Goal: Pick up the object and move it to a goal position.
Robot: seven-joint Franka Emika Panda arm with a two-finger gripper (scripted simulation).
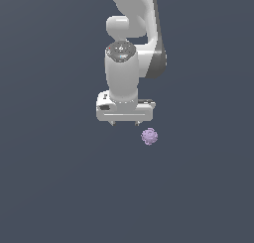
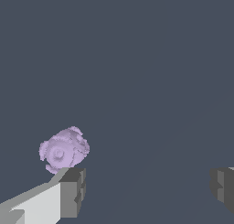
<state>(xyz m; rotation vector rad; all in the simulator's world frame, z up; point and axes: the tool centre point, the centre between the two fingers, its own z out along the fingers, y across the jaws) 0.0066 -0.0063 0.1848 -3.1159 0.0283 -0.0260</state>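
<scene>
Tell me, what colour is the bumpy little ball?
Pale purple ball, best seen in the wrist view.

The glossy white arm (image 1: 130,24) is showing a dark grey joint band, a grey disc cap, and a boxy white gripper (image 1: 125,123) with grey fingertips (image 2: 72,192).

Honestly not much of the arm (image 1: 136,33) is visible in the exterior view, since it runs off the top edge and the base never shows. The gripper (image 1: 125,123) hides most of its own fingers there; only two tiny stubs poke out below the white body, too small to read any pad detail. In the wrist view, one finger (image 2: 68,191) is cut by the bottom edge and its tip covers the lower edge of the object (image 2: 64,149). The other finger (image 2: 224,186) is chopped off at the frame's side, so barely a dark corner shows.
</scene>
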